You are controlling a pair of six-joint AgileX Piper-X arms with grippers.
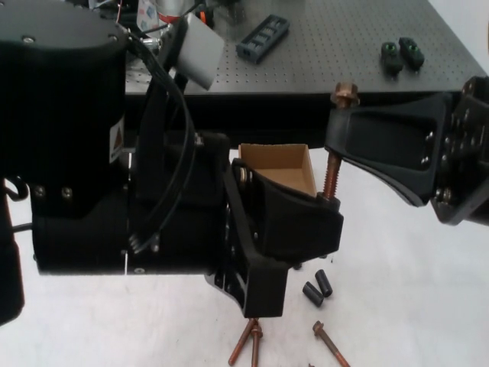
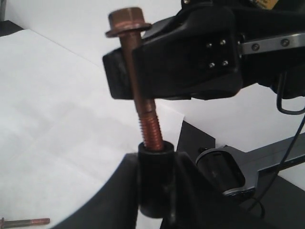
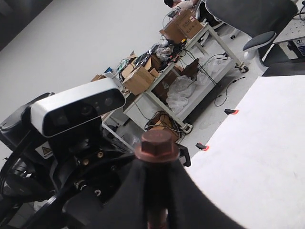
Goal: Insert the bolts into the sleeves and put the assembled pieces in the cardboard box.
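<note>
Lying near the white bench's (image 1: pixel 428 290) near edge are three loose copper-coloured hex bolts (image 1: pixel 328 342), with two short black cylindrical sleeves (image 1: pixel 317 289) just beyond them. Above these, the left gripper (image 2: pixel 155 191) is closed on another black sleeve (image 2: pixel 155 162), held upright, while the right gripper (image 2: pixel 136 71), coming in from the right side, clamps a copper flanged bolt (image 2: pixel 148 131) upright with its threaded tip in that sleeve's mouth. Behind them sits the small open brown cardboard box (image 1: pixel 294 177), its visible interior bare cardboard.
</note>
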